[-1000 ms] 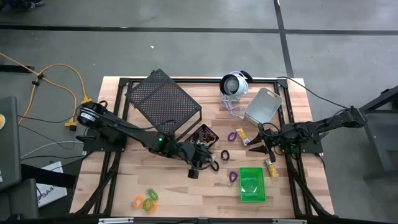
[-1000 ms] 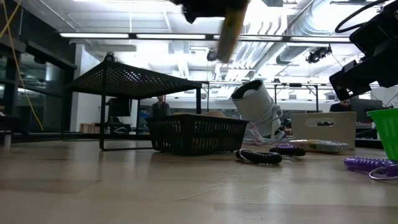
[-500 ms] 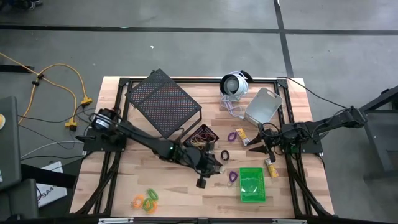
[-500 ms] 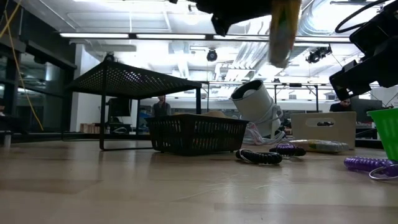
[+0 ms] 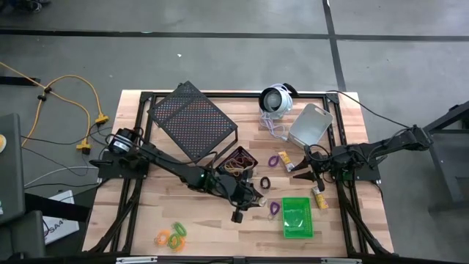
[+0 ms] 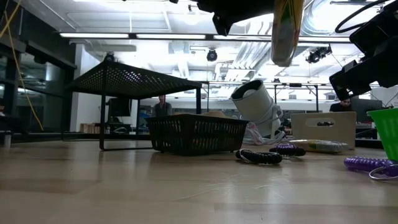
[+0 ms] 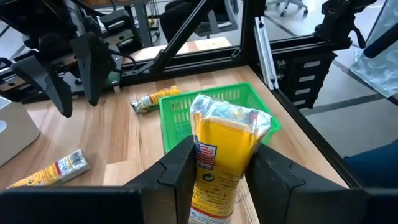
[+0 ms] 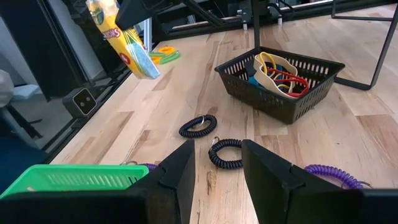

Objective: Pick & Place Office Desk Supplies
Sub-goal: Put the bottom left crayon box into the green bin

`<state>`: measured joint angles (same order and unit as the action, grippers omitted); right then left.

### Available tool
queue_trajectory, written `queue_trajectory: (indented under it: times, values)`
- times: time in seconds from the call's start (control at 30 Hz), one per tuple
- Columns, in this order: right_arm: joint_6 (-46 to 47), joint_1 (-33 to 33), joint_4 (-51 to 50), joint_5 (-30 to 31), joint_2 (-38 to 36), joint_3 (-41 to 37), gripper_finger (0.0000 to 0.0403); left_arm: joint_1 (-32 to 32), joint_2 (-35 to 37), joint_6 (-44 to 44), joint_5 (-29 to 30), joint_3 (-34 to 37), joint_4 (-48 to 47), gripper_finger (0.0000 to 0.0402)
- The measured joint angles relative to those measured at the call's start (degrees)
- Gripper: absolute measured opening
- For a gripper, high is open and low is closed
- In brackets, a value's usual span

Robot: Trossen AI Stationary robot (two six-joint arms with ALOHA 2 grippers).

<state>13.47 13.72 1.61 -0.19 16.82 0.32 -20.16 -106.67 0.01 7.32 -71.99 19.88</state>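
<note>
The left gripper [image 7: 217, 171] holds a yellow packet [image 7: 224, 149] between its two fingers [image 7: 177, 174]; the jaws press on the packet's two long sides at its lower half, and the crimped, clear-edged top stands free above the fingertips; the packet's long axis runs across the fingers, near upright. In the low view the packet [image 6: 286, 31] hangs well above the bench [image 6: 124, 186], long axis near vertical, lower end rounded and pointing down. From overhead, the left gripper [image 5: 245, 202] sits over bare wood between the black bin [image 5: 238, 160] and the green bin [image 5: 297, 218], near the green bin's left side; a purple loop [image 5: 274, 208] lies between the gripper and that bin.

The right gripper [image 8: 214, 171] waits at the bench's right side [image 5: 311, 172], jaws parted and holding nothing; two dark coiled loops [image 8: 198, 126] lie on the wood ahead of it, apart from its fingers. A second yellow packet [image 5: 283, 158] lies flat beside a purple loop near the right gripper; another [image 5: 319, 198] lies just right of the green bin, long axis running roughly front to back. The black bin holds several coloured loops [image 8: 277, 68]; orange and green loops [image 5: 173, 235] lie at the bench's front left.
</note>
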Motion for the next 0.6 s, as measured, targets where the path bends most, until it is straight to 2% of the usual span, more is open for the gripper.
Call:
queue_trajectory:
  times: [0.47, 0.6]
  values:
    - [0.5, 0.0, 0.1, 0.0, 0.0, 0.0, 0.012, 0.0, 0.0, 0.0, 0.0, 0.0, 0.7, 0.012]
    - [4.9, 0.0, 0.1, 0.0, 0.0, 0.0, 0.012, 0.0, 0.0, 0.0, 0.0, 0.0, 2.3, 0.012]
